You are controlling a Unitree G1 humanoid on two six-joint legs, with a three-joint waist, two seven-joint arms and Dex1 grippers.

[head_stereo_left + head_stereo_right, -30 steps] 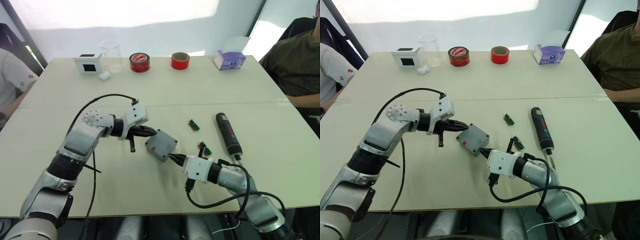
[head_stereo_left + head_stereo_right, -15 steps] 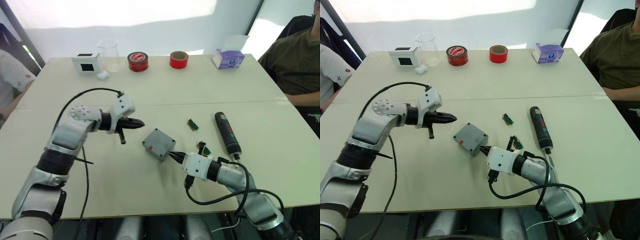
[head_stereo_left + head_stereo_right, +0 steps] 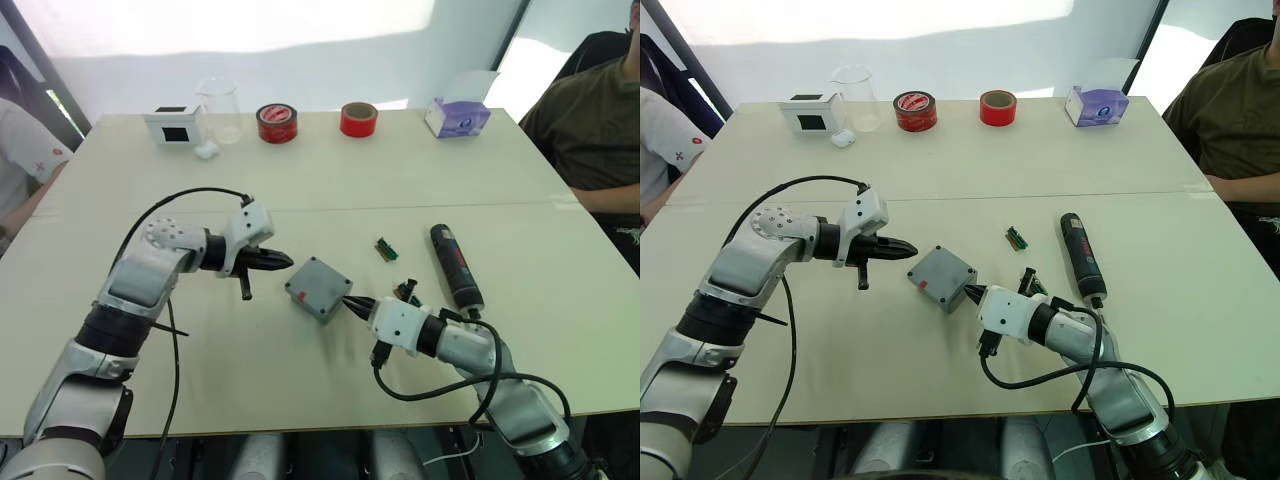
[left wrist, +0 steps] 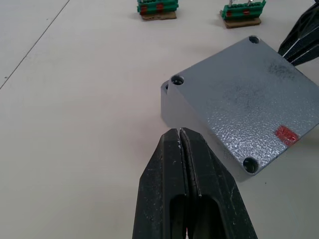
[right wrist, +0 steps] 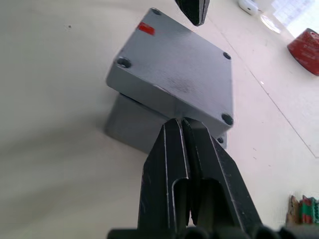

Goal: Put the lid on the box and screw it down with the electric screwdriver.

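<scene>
Lid (image 3: 942,276) on box, mid-surface. Left gripper (image 3: 908,247) just beside it, right gripper (image 3: 973,293) touching its edge. Electric screwdriver (image 3: 1081,256) lies toward right edge.

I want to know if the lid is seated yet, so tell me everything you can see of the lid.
The lid is a flat square plate of grey, speckled plastic with a screw hole in each corner and a small red mark near one corner. It lies on top of the box, turned slightly askew so its edges overhang. The shut right gripper presses its near edge; the shut left gripper hangs just short of its far side.
</scene>
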